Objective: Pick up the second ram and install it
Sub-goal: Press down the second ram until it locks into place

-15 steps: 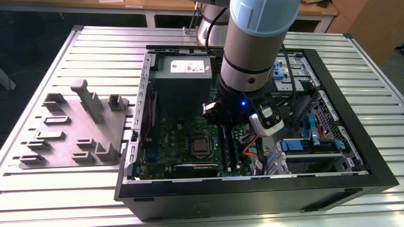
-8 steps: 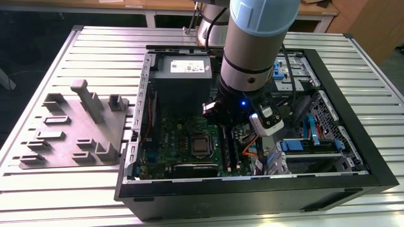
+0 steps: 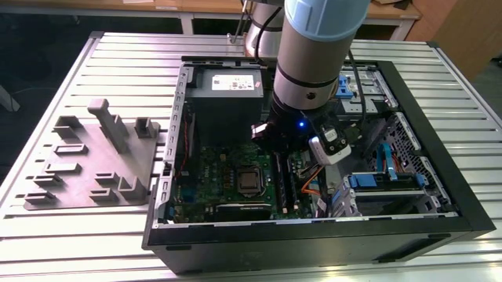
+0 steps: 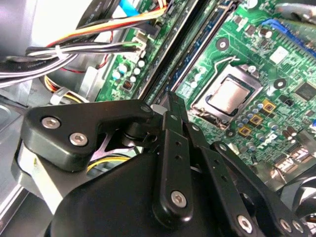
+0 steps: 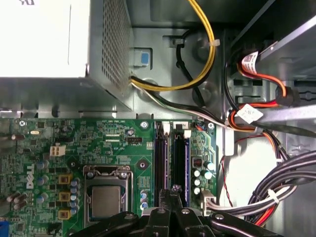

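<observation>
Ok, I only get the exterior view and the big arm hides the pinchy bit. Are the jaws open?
Observer: No. In the first wrist view the gripper has its jaws closed together.
Operator: Where is it?
Observer: Just over the long black slots, beside the processor socket.
Operator: Is anything in a slot?
Observer: One slot shows a dark blue strip along it; I can't tell what it is.

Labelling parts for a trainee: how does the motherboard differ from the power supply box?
The motherboard is a flat green board studded with chips; the power supply is a grey metal box with a perforated side. The motherboard carries the processor socket; the power supply trails yellow and black cables. Both sit side by side inside the case.
</observation>
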Robot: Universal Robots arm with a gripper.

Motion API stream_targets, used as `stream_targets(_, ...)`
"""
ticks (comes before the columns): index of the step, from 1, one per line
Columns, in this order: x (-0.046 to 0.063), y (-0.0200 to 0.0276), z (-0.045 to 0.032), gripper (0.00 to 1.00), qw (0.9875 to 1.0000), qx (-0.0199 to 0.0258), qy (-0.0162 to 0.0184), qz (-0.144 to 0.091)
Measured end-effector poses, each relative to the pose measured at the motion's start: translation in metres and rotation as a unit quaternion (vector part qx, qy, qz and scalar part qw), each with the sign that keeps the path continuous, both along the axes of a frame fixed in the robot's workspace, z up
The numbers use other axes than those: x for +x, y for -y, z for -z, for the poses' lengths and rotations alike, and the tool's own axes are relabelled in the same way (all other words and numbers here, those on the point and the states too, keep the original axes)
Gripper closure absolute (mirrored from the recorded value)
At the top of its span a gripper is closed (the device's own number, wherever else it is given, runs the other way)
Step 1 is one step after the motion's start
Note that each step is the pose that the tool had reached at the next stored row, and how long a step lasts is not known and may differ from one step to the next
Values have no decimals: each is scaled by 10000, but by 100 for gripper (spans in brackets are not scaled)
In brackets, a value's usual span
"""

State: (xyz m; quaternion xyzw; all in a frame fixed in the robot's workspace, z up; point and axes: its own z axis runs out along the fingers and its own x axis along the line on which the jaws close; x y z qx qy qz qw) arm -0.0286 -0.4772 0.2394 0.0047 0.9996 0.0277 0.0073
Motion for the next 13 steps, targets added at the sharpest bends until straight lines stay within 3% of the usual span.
stream_targets(13,0,-144,2,90,10000,0,0,0)
